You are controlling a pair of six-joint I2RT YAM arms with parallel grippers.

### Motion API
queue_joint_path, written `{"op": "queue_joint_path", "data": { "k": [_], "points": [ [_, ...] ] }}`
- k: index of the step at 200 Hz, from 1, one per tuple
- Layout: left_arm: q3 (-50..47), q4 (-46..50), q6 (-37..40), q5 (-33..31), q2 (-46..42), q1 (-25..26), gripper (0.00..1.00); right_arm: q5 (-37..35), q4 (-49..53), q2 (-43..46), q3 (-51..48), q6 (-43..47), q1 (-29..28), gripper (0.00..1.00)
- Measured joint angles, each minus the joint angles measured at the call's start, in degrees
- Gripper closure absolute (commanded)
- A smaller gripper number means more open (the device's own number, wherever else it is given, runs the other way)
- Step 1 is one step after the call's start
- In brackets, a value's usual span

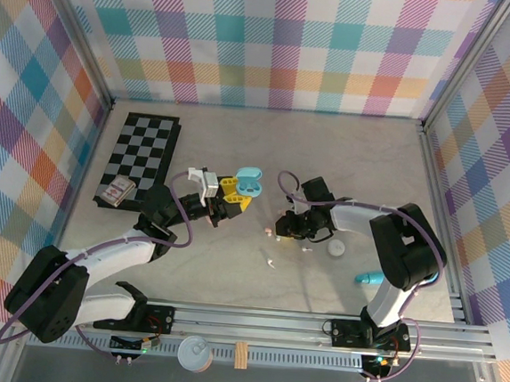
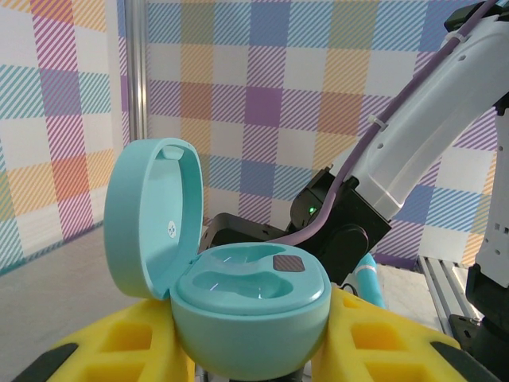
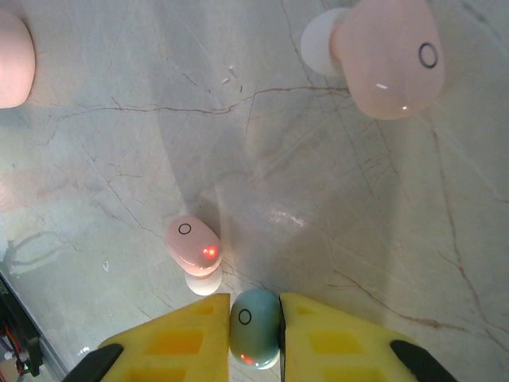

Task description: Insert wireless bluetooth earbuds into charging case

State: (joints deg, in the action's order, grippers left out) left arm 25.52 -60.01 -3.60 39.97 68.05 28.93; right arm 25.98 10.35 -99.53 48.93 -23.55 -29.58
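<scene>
Blue earbud [image 3: 254,322] pinched in R end effector [image 3: 254,330] pointing down, L end effector [image 2: 254,350] clamping case [image 2: 250,302]

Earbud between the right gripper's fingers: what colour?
Pale teal earbud, best in the right wrist view.

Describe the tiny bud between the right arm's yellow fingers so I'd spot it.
Find the marble table, then the right gripper. The light blue earbud sits between its yellow fingertips. The pink earbuds lying nearby differ in colour and are ungripped.
</scene>
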Motion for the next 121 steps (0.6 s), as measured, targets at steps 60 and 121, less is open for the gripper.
{"op": "queue_joint_path", "data": {
  "k": [60, 121],
  "points": [
    [0.00, 0.20, 0.83, -0.15, 0.02, 0.00, 0.67, -8.87, 4.59, 8.02, -0.02, -4.24, -0.17, 0.80],
    [0.02, 2.56, 4.59, -1.46, 1.44, 0.02, 0.67, -21.27, 9.53, 16.41, 0.04, -13.25, -0.46, 0.82]
  ]
}}
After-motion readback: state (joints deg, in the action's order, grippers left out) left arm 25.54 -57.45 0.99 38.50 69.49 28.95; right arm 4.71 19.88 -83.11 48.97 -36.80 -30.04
